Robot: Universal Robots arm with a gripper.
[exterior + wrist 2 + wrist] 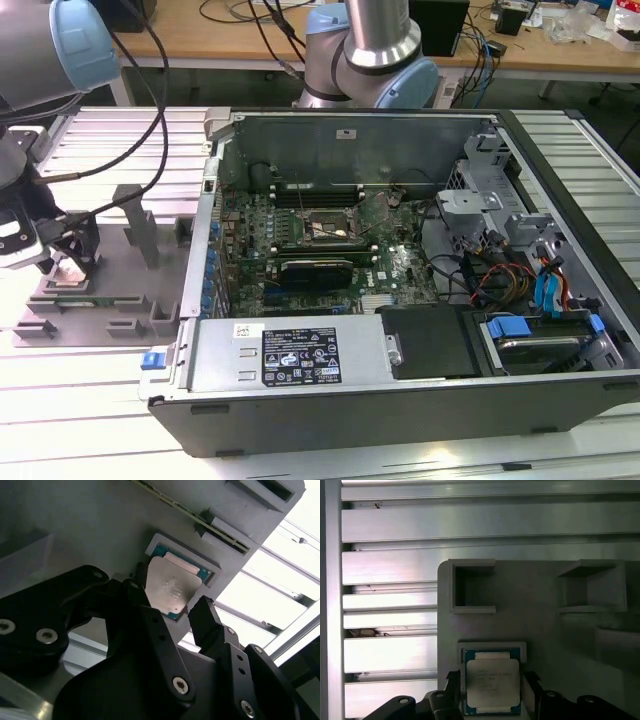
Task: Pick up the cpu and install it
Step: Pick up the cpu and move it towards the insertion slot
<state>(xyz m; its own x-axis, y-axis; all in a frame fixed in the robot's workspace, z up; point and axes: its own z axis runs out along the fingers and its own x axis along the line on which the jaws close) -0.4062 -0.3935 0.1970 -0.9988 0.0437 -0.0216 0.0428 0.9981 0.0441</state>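
The cpu (pixel 492 684) sits in the fixture plate's (pixel 545 625) recess. The gripper (pixel 169 592) hangs over the plate, straddling the cpu. The computer case (pixel 215 355) stands on the plate's right in the exterior view.

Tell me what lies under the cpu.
The cpu sits in a square pocket of the grey holder; the pocket's floor is hidden beneath it.
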